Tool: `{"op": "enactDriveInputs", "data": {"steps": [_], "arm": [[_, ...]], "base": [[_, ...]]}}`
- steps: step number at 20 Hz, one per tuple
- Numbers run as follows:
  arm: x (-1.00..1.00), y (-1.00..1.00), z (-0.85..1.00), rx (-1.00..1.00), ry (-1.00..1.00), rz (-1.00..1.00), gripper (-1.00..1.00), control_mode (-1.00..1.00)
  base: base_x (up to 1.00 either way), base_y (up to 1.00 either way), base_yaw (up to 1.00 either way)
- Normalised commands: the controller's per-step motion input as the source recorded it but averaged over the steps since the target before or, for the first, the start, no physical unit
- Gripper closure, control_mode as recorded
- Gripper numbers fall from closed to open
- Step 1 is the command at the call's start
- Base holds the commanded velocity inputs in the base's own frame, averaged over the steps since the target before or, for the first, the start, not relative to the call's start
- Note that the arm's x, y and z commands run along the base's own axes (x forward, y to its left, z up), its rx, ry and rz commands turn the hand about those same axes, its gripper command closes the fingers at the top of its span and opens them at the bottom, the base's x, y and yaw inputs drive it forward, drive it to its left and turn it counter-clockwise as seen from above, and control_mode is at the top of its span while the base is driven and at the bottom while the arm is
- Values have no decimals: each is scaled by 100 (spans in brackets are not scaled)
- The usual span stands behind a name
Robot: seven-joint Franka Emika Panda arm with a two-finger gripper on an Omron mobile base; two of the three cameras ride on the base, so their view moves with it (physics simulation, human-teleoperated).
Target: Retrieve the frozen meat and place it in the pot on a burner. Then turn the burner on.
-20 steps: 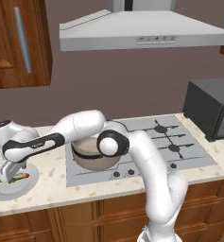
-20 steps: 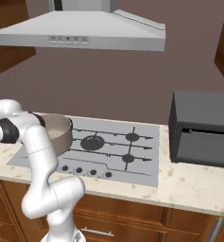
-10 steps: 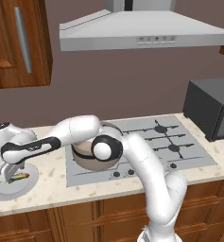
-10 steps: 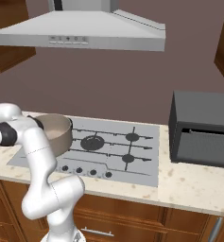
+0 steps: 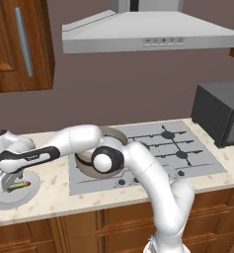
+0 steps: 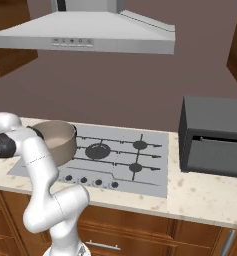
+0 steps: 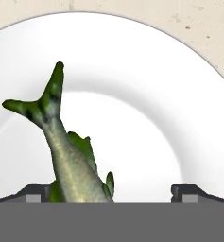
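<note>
While claw [image 7: 111, 193] hangs wide, fish [image 7: 68, 156] (on plate [image 7: 179, 108]) lies between tips, nearer left.

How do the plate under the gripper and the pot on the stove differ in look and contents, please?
The plate is shallow and white, the pot deep and brownish-grey. The plate sits on the counter holding the fish; the pot stands on a burner with nothing visible inside. Both are round.
</note>
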Motion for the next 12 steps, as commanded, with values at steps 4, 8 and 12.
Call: {"op": "enactDriveInputs", "data": {"steps": [4, 8, 12], "arm": [[0, 6, -23, 0, 0, 0, -100, -100], [1, 7, -42, 0, 2, 0, -100, -100], [0, 1, -53, 0, 2, 1, -100, -100]], "base": [[0, 0, 0], [0, 0, 0], [0, 0, 0]]}}
